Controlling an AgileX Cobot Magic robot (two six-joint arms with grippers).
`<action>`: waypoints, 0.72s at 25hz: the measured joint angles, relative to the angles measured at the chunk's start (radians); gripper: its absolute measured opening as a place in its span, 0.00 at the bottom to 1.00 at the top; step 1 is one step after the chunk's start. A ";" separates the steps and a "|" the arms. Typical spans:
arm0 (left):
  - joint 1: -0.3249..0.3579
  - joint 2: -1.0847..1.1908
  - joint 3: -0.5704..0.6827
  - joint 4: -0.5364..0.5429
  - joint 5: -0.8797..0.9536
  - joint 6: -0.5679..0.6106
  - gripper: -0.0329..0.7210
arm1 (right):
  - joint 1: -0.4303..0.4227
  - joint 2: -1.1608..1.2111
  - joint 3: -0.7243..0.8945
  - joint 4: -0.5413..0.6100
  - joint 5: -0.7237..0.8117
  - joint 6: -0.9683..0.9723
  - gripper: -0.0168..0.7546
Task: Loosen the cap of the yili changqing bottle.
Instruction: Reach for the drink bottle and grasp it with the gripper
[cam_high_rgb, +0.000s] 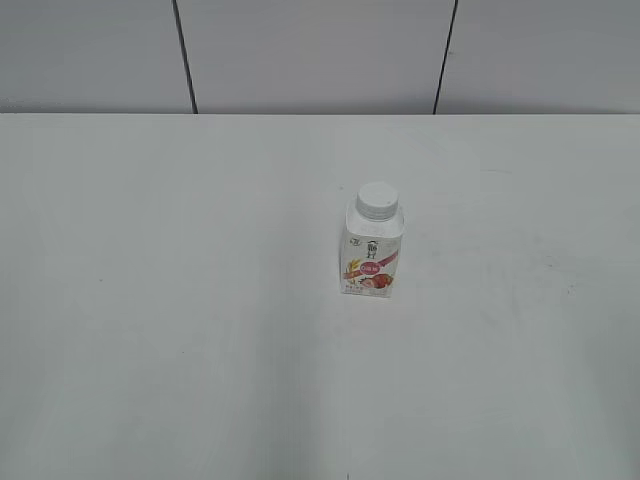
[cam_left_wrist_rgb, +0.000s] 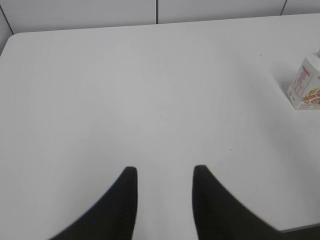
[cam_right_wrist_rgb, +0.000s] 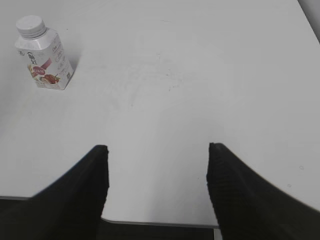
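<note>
- You see the yili changqing bottle (cam_high_rgb: 374, 250) upright right of centre on the table (cam_high_rgb: 180, 300): white, strawberry label, the cap (cam_high_rgb: 379, 199) seated.
- Your left fingers (cam_left_wrist_rgb: 162, 172) stand apart, empty.
- Your right fingers (cam_right_wrist_rgb: 158, 150) gape wide, empty.

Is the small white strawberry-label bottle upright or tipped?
Upright: the small white strawberry-label bottle stands on its base, white ribbed screw cap on top.

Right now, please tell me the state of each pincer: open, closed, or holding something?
Left pincer: open, holding nothing, above the bare table.
Right pincer: open wide, holding nothing, far from the bottle.
</note>
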 joint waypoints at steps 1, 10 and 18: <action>0.000 0.000 0.000 0.000 0.000 0.000 0.36 | 0.000 0.000 0.000 0.000 0.000 0.000 0.66; 0.000 0.000 0.000 0.000 0.000 0.000 0.36 | 0.000 0.000 0.000 0.000 0.000 0.000 0.66; 0.000 0.000 0.000 0.000 0.000 0.000 0.36 | 0.000 0.000 0.000 0.000 0.000 0.000 0.66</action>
